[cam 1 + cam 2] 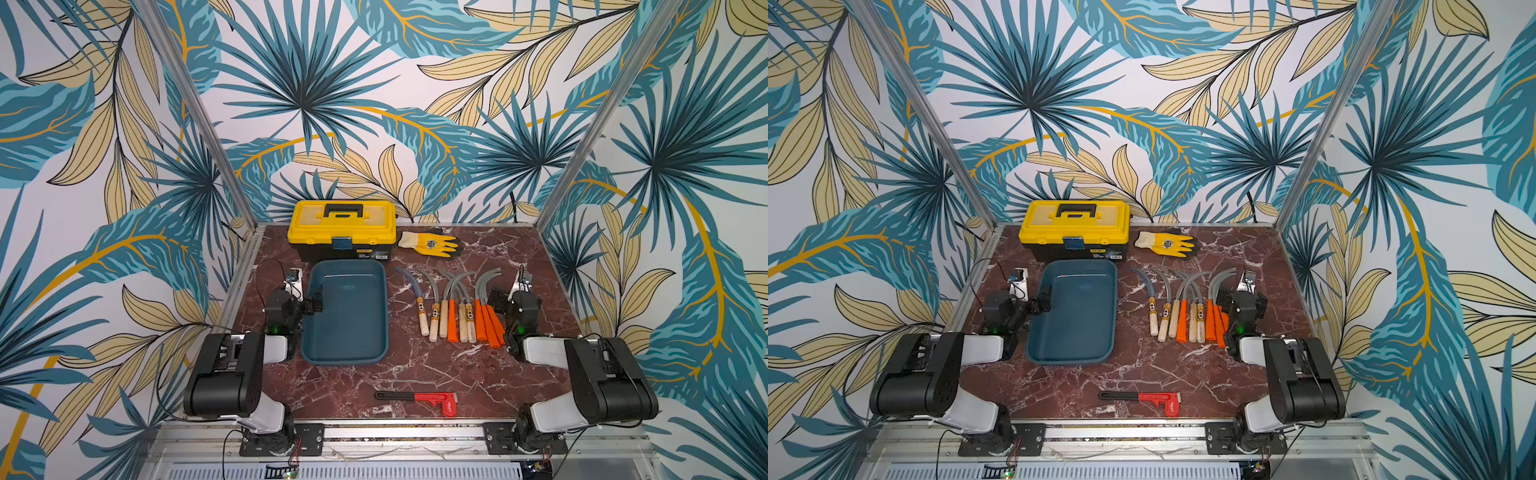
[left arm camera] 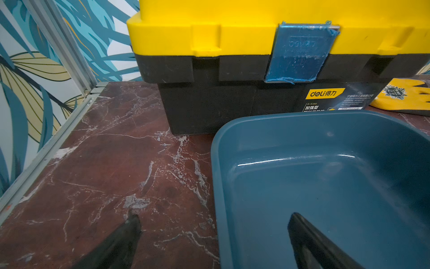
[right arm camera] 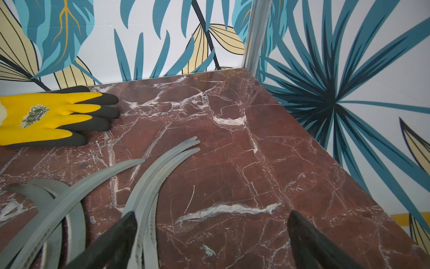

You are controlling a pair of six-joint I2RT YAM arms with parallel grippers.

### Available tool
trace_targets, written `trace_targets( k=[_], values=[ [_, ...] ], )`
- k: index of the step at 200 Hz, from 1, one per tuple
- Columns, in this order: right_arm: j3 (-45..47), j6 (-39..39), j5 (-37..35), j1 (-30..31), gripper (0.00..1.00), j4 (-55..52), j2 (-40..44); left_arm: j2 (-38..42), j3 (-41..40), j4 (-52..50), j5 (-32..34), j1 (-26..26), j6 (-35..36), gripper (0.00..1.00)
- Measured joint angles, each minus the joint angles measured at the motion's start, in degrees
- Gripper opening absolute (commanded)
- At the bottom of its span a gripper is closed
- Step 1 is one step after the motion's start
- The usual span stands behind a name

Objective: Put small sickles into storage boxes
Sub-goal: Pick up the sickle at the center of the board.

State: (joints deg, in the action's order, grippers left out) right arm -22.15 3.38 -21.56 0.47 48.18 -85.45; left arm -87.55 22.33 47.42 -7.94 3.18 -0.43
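None of the small sickles [image 1: 453, 307] is stored yet, so the task appears to be at its very start; all nine or so are left to move. Nearest of all, back from both pincers toward the robot's base, a red pipe wrench [image 1: 419, 399] lies alone on the marble table [image 1: 415, 370]; it is no part of the job.

Left pincer [image 2: 214, 217] is spread wide and holds nothing; it hangs across the rim of the dark teal tray [image 2: 325, 198] on that arm's own side, one finger [image 2: 121, 242] over bare table outside, the other over the tray floor. The tray stretches ahead of and inward from that pincer; both top views show it empty.

Right pincer [image 3: 212, 216] is likewise spread wide and empty; its inner finger [image 3: 116, 237] hovers above the grey blades of the orange-handled sickles, its outer finger over bare table. The sickles lie in one tight row just inward of the right pincer, between it and the tray; handles point toward the robot's base, curved blades away. Several blades overlap, so lifting one alone may disturb its neighbours.

Beyond the left pincer, just past the tray's far rim, stands a closed yellow toolbox [image 1: 343, 226]; beyond the blade tips, farther off than the right pincer, lies a yellow work glove [image 1: 430, 244].
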Motion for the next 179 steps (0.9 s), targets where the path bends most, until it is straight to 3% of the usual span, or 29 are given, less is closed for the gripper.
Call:
trace_targets(
  k=[148, 179],
  values=[
    [0.0, -0.2, 0.2, 0.0, 0.99, -0.1, 0.1, 0.1, 0.0, 0.0, 0.0, 0.0, 0.0, 0.99],
    [-3.5, -0.5, 1.2, 0.0, 0.99, -8.0, 3.7, 1.9, 0.0, 0.0, 0.6, 0.0, 0.0, 0.99]
  ],
)
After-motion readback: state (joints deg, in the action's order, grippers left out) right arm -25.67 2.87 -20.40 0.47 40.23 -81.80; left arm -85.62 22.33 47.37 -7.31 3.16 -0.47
